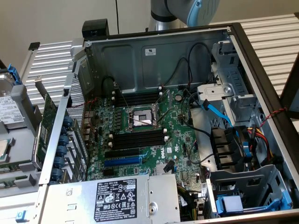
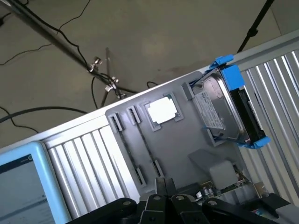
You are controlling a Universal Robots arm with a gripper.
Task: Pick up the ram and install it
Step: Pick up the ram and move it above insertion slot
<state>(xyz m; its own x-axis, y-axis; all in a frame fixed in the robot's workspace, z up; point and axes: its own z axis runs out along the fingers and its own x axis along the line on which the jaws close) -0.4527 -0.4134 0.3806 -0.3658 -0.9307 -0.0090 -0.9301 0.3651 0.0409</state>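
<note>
Clerk: Gripper [image 2: 164, 187], black, closest to the wrist lens. Jaws closed flat together, hanging over the edge of the grey tray [image 2: 182, 144].

Checker: Tray contents?

Clerk: One hard drive [image 2: 217, 109] in a blue caddy. One square processor [image 2: 162, 111] in its recess. Two rams [image 2: 147, 143], apparently: thin dark strips standing on edge between paired clips, just beside the processor and apart from the gripper.

Checker: Surface?

Clerk: Ribbed metal table [image 2: 88, 154], silver, carrying the tray and, in the exterior view, the open computer case [image 1: 154, 51]. Inside it are a green motherboard [image 1: 180, 140], a processor socket [image 1: 141, 119] between two banks of long black memory slots [image 1: 138, 138], and a labelled power supply [image 1: 121, 198] at the near edge.

Checker: Room?

Clerk: Grey floor [image 2: 154, 46], concrete-like, crossed by black cables [image 2: 42, 112] and stand legs. Pale wall [image 1: 51, 21] behind the table. Arm [image 1: 187, 9] above the case's far wall.
</note>
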